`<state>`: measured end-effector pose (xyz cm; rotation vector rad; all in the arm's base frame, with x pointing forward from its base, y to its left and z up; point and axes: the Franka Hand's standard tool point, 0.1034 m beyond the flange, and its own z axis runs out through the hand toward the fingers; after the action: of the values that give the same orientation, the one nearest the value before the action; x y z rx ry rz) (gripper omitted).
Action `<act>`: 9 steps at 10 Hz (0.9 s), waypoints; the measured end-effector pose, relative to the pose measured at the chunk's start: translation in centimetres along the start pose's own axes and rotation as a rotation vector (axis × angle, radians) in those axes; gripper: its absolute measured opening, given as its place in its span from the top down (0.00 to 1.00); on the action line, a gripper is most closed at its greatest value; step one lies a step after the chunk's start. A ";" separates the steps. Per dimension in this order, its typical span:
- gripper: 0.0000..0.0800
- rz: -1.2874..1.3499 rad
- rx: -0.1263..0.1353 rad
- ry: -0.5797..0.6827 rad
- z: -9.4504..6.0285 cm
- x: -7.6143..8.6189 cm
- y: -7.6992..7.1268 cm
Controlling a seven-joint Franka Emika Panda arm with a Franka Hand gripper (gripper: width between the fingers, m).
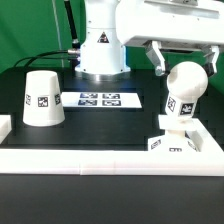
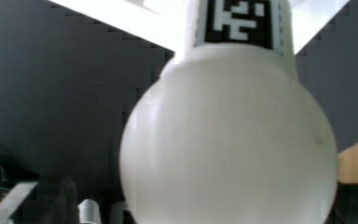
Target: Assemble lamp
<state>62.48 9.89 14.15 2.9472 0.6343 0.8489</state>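
The white round bulb stands upright, stem down, in the low square base at the exterior view's right. My gripper is right above it, jaws spread to either side of the bulb's top, with a small gap showing. In the wrist view the bulb fills the picture, its tagged stem pointing away; one finger shows beside it, apart from its surface. The tapered shade stands mouth down at the exterior view's left, untouched.
The marker board lies flat in front of the robot's base. A low white frame runs across the black table and turns up at both ends; the lamp base sits in its right corner.
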 end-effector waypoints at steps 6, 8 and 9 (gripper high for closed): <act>0.13 0.024 0.089 -0.252 1.0 -0.9 -1.1; 0.13 0.028 0.122 -0.345 1.1 -0.9 -1.5; 0.13 0.025 0.144 -0.416 1.0 -1.3 -1.7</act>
<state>61.36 11.01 12.41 3.1172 0.6510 0.1792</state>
